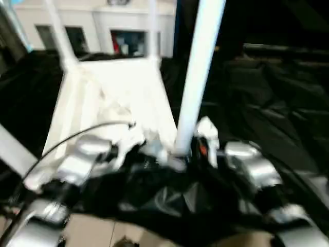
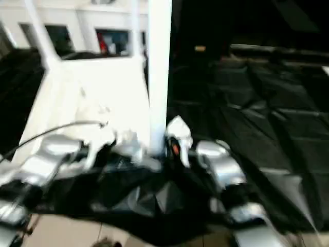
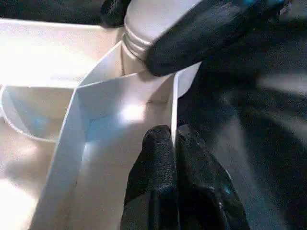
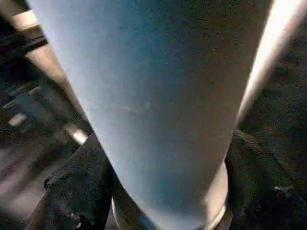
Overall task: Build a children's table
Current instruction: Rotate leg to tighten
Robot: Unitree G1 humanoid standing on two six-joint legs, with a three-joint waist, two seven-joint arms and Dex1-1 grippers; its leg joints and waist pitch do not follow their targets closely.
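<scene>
Nearest, 2 silver forearms reach forward over crumpled black sheeting (image 1: pixel 288 118) that covers the ground. The left gripper (image 3: pixel 173 143) has its 2 black fingers pressed together on the thin upright edge wall of the table top (image 1: pixel 115 95), which lies upside down on the sheeting, ribbed underside up. Just beside that pinch, at the near right corner of the top, a white leg (image 1: pixel 198 77) stands upright in the rounded corner socket; its ringed base shows in the left wrist view. The right gripper (image 1: pixel 198 149) sits at the foot of this leg. One of its black fingers (image 3: pixel 201 33) lies against the leg just above the socket, and the leg's tube rises close before the right wrist camera. The right fingers are clamped on the leg. Farther off, 2 more legs (image 1: pixel 59 33) stand at the far corners of the top. Behind them is a white cabinet (image 1: pixel 118 28) with dark glass doors.
</scene>
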